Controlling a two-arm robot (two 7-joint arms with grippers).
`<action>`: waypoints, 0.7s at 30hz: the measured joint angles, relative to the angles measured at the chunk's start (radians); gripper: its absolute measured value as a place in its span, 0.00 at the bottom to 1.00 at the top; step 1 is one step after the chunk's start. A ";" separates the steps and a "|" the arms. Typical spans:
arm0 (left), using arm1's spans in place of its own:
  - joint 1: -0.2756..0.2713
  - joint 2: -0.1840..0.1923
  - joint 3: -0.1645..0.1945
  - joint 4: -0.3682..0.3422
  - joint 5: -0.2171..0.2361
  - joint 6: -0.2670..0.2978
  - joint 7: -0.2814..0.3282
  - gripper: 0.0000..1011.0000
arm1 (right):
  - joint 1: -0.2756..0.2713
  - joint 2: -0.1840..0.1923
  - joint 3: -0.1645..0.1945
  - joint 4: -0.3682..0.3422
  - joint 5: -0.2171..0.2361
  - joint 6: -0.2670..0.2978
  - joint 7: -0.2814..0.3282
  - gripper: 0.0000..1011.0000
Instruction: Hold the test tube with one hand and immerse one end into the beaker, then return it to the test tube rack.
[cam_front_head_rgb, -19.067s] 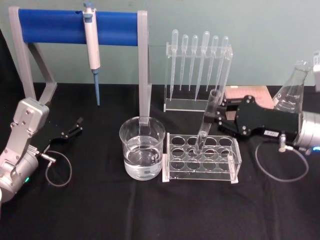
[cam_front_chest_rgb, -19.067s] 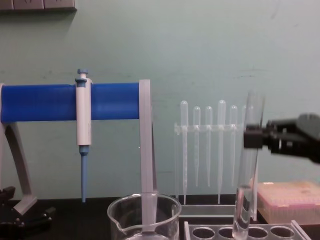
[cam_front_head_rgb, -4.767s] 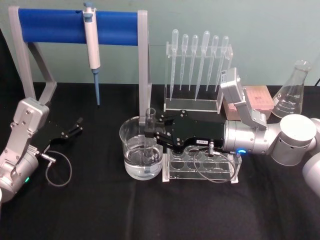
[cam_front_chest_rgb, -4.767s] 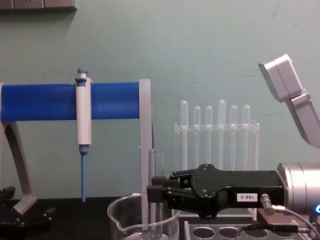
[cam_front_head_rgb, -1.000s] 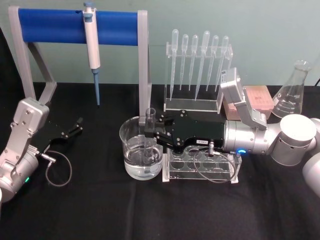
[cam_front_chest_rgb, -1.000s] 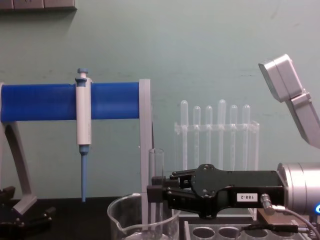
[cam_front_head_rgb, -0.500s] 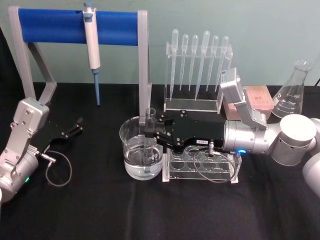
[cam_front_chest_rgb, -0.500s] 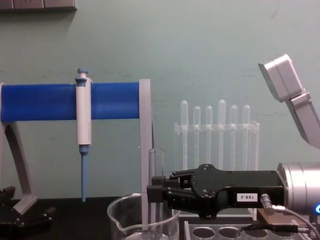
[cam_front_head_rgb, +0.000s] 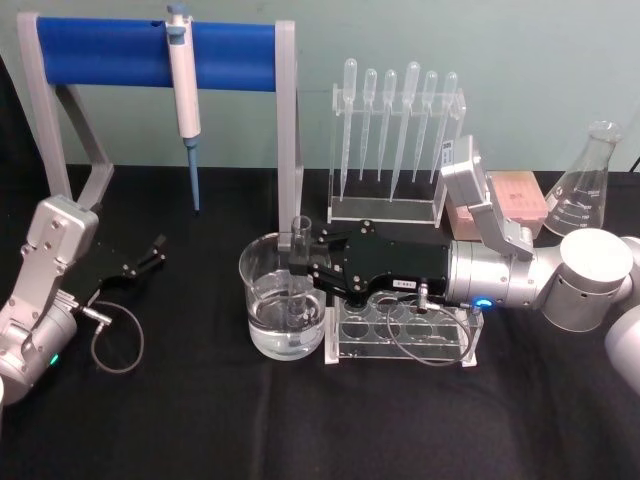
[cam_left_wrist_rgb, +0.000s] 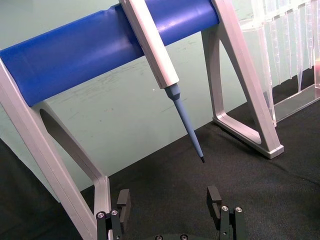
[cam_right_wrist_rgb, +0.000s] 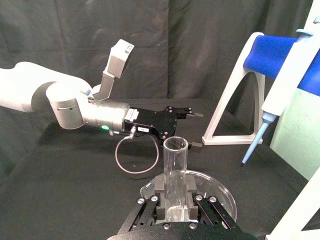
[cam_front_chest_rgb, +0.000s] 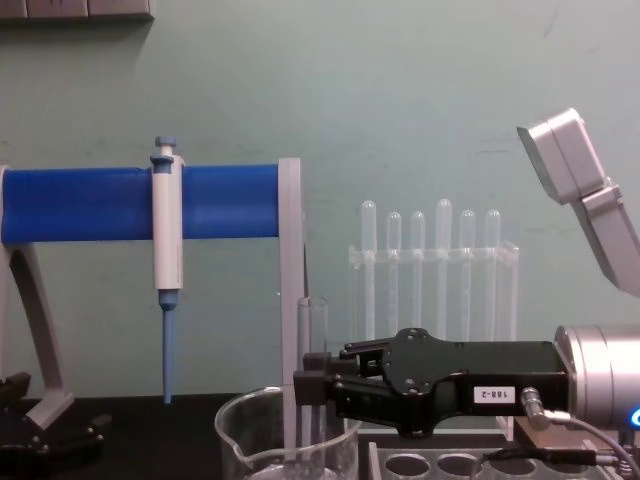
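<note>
The test tube (cam_front_head_rgb: 297, 268) stands upright with its lower end down in the water of the beaker (cam_front_head_rgb: 262, 300). My right gripper (cam_front_head_rgb: 303, 263) is shut on the tube's upper part, reaching in from the right over the tube rack. In the chest view the test tube (cam_front_chest_rgb: 312, 325) rises above the right gripper (cam_front_chest_rgb: 310, 385) and the beaker (cam_front_chest_rgb: 245, 440). In the right wrist view the test tube (cam_right_wrist_rgb: 175, 165) is clamped in the right gripper (cam_right_wrist_rgb: 175, 200) over the beaker (cam_right_wrist_rgb: 220, 189). My left gripper (cam_front_head_rgb: 150, 255) rests open at the table's left, shown as left gripper (cam_left_wrist_rgb: 169, 200) in its wrist view.
A clear tube rack (cam_front_head_rgb: 455, 335) sits right of the beaker under my right arm. Behind stand a blue-bar stand (cam_front_head_rgb: 110, 52) holding a blue-tipped pipette (cam_front_head_rgb: 183, 90), a rack of plastic pipettes (cam_front_head_rgb: 395, 130), a pink box (cam_front_head_rgb: 515, 200) and a flask (cam_front_head_rgb: 585, 185).
Since the oldest frames my right gripper has carried the test tube from over the rack leftward into the beaker. Over the last second nothing has moved.
</note>
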 joint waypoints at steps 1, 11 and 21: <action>0.000 0.000 0.000 0.000 0.000 0.000 0.000 0.99 | 0.000 0.000 0.000 0.000 0.000 0.000 0.000 0.24; 0.000 0.000 0.000 0.000 0.000 0.000 0.000 0.99 | 0.000 0.000 0.000 0.000 0.000 0.000 0.000 0.24; 0.000 0.000 0.000 0.000 0.000 0.000 0.000 0.99 | 0.000 0.000 0.000 0.000 0.000 0.000 0.000 0.24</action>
